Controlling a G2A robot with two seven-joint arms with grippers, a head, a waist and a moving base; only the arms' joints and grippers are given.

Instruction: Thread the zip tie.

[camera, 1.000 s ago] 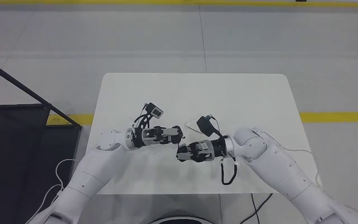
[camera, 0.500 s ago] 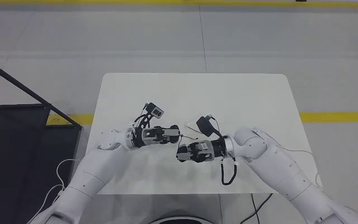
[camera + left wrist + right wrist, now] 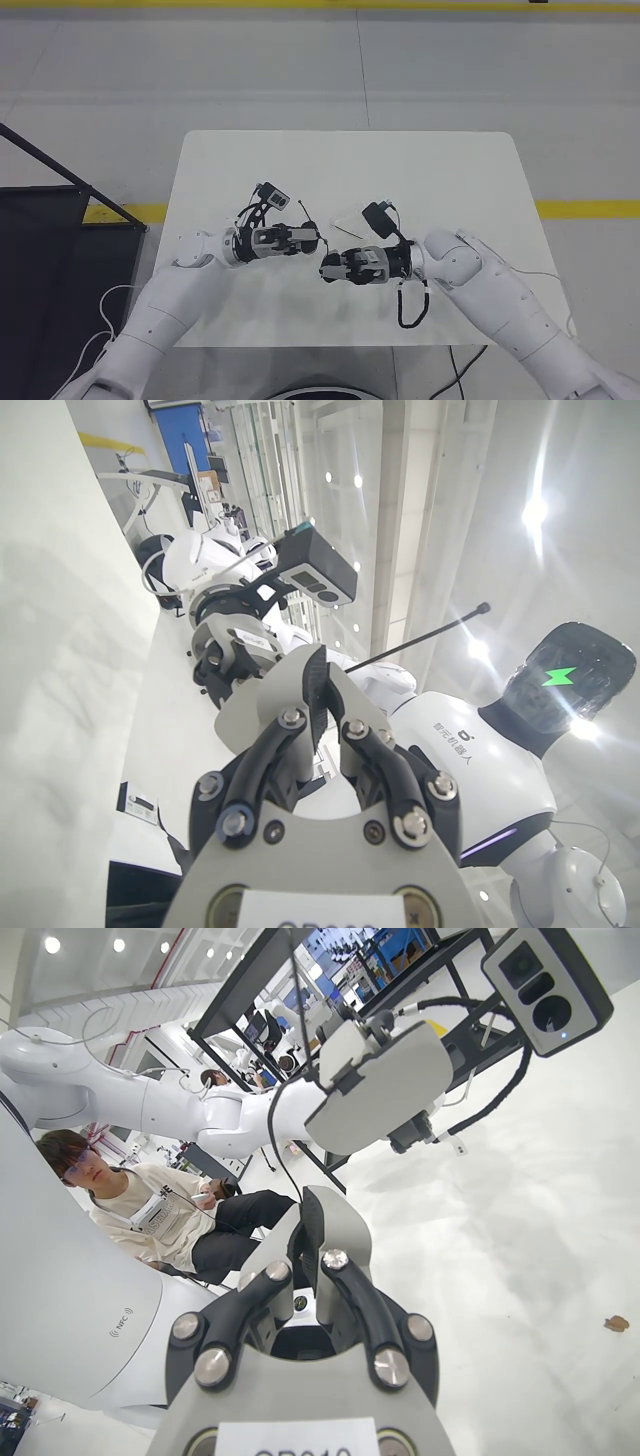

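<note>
A thin black zip tie [image 3: 272, 1128] runs between both grippers, held above the white table [image 3: 440, 170]. My right gripper [image 3: 305, 1208] is shut on one end of the strap, which curves up to my left gripper [image 3: 345, 1073]. My left gripper [image 3: 322, 670] is shut on the zip tie [image 3: 415, 641] too. The free part sticks out past its fingertips and ends in the small square head [image 3: 484, 606]. From above, the left gripper [image 3: 312, 240] and right gripper [image 3: 328, 268] face each other a short way apart, near the table's front middle.
A black frame with dark fabric [image 3: 40, 240] stands off the table's left side. A small brown speck [image 3: 615, 1323] lies on the tabletop. Bare table surface spreads behind and to both sides of the grippers.
My right gripper has shifted slightly right and my left gripper slightly left, so the two stand a little farther apart. My right gripper keeps its hold on the zip tie, and my left gripper, partly open before, has closed on it.
</note>
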